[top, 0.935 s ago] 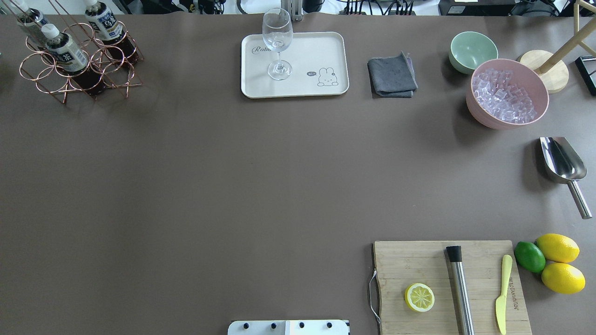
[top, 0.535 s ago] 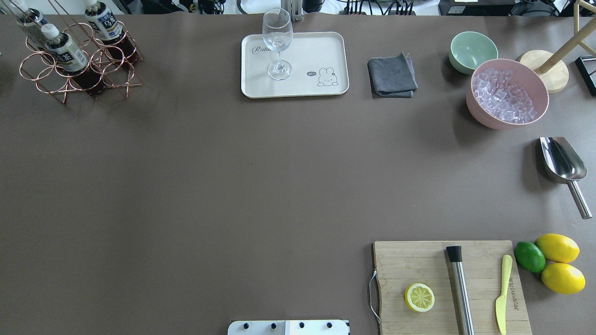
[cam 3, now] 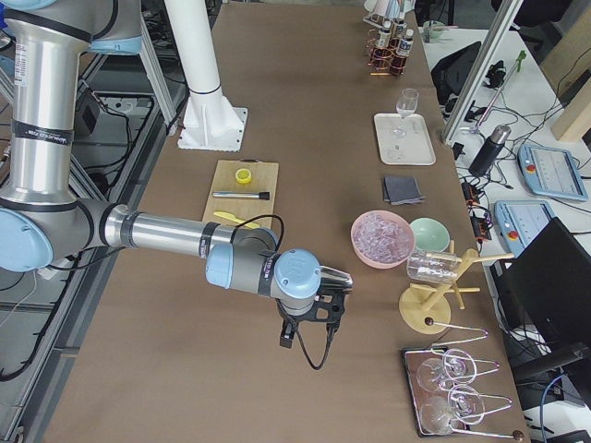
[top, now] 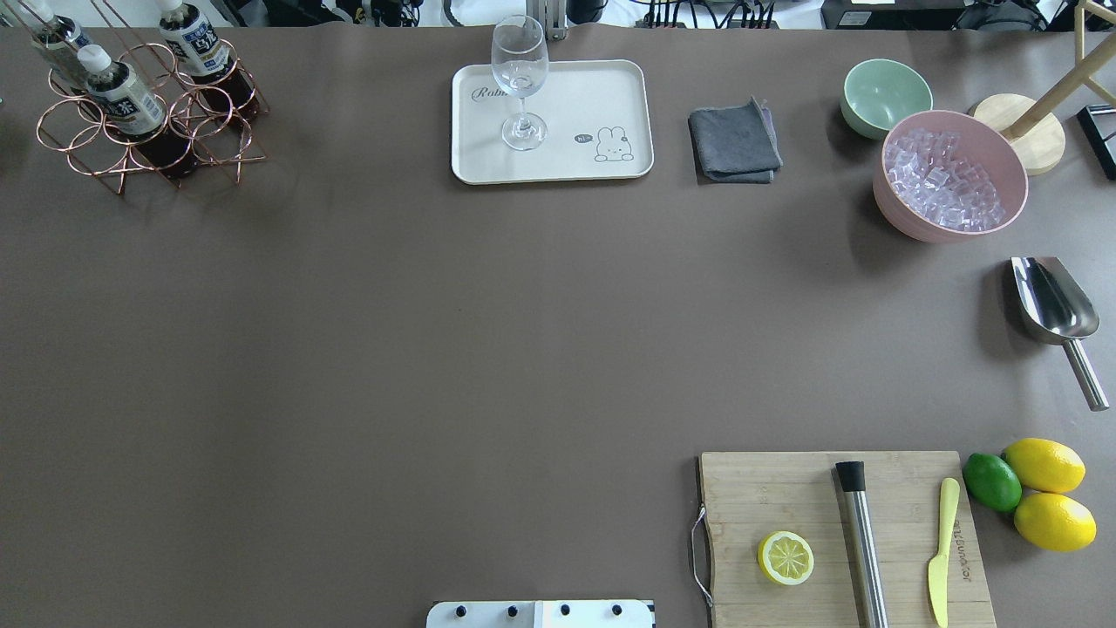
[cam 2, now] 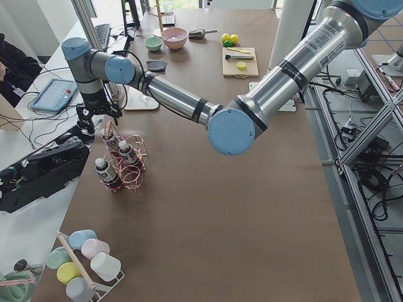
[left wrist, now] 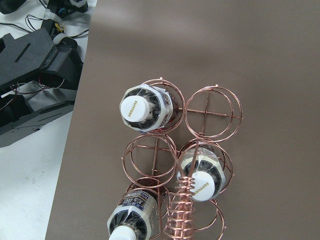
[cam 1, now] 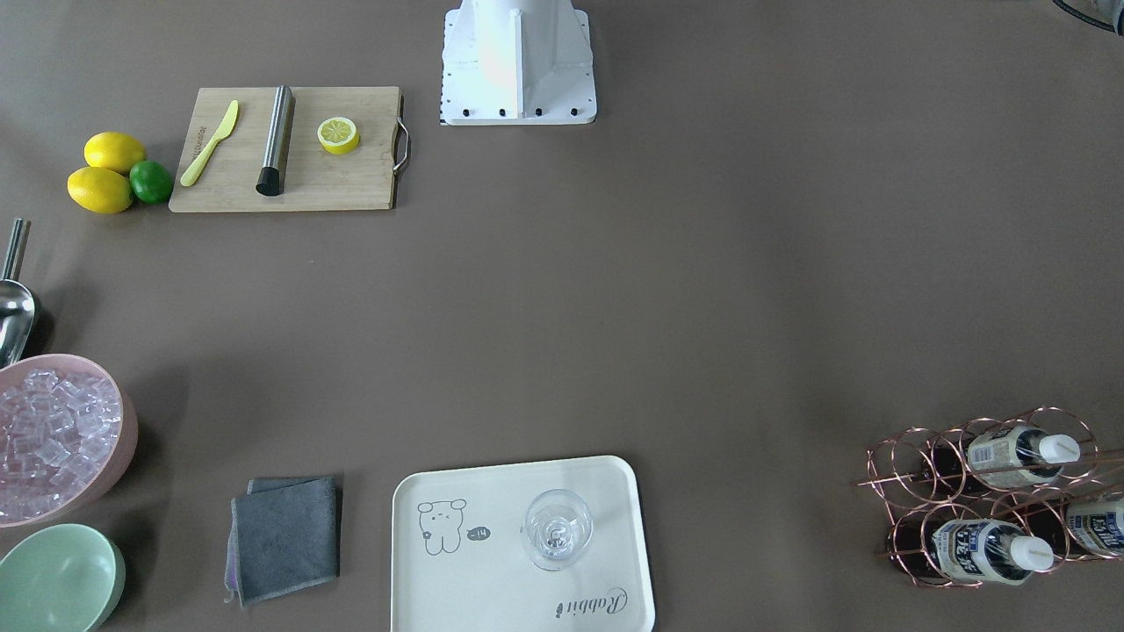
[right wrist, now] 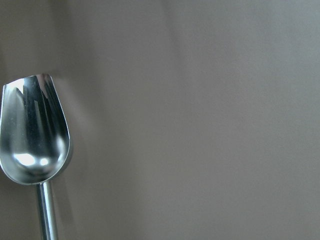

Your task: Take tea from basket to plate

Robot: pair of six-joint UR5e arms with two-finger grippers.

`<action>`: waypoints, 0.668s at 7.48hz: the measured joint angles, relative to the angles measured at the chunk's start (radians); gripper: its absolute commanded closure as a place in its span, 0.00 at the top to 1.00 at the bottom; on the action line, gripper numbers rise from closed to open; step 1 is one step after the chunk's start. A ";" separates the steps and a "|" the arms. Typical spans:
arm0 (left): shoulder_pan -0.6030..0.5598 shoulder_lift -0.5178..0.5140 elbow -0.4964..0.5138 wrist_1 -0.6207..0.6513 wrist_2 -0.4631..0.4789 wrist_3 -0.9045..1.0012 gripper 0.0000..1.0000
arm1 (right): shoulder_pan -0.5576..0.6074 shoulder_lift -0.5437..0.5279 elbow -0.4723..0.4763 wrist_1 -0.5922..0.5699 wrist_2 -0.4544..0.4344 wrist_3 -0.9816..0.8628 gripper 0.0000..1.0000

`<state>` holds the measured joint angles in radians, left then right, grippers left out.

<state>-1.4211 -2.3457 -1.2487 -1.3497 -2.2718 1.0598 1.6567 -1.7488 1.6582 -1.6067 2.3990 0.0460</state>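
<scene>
Overhead exterior: the basket sits at the counter's far left corner. Three tea bottles stand upright in its ring cells, each in its own cell. The plate lies at the middle of the far edge, well apart from the basket. It carries an upright wine glass. The left fingers hang over the basket, and they are apart. The right fingers hang over the counter's right edge near the metal scoop; they are apart too.
</scene>
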 measured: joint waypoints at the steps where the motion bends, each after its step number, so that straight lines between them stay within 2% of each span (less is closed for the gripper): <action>1: 0.000 0.004 0.009 -0.018 0.000 0.005 0.94 | 0.000 0.000 0.000 0.000 0.000 0.000 1.00; 2: 0.000 0.006 0.019 -0.032 0.000 0.009 0.92 | 0.000 0.000 0.000 0.000 0.000 0.000 1.00; 5: 0.006 0.010 0.029 -0.045 0.001 0.012 0.50 | 0.000 0.000 0.000 0.000 0.000 0.000 1.00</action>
<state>-1.4155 -2.3354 -1.2196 -1.3951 -2.2711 1.0713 1.6567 -1.7488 1.6582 -1.6069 2.3991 0.0460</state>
